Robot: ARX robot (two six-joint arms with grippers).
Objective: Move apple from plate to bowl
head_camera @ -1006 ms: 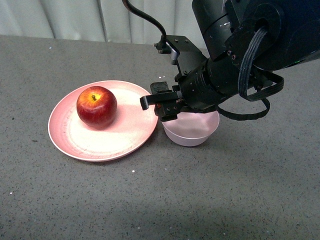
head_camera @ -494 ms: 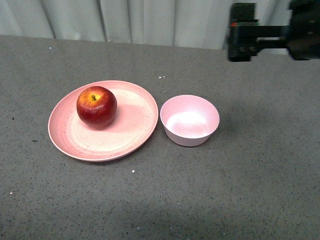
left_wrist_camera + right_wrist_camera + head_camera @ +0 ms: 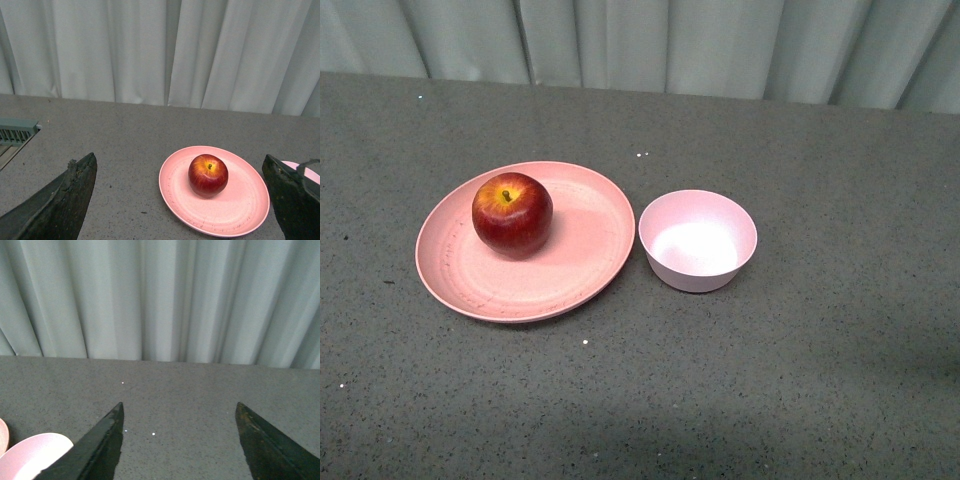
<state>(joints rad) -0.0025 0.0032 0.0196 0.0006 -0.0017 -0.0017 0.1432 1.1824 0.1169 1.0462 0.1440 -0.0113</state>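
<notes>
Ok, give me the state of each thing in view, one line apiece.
apple: upright, stem up, resting on the plate, not held.
plate: flat on the table, carrying the apple.
bowl: upright, empty, beside the plate.
left tool: open, empty.
right tool: open, empty.

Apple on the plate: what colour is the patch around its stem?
Yellow-orange; the apple shows it best in the front view.

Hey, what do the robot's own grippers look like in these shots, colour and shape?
Only fingers show. The left gripper has two dark grey-black fingers, wedge-shaped with a rough, pitted surface. The right gripper has black fingers, smoother, tapering to points. No markings or cables are clear; the front view shows neither arm.
</notes>
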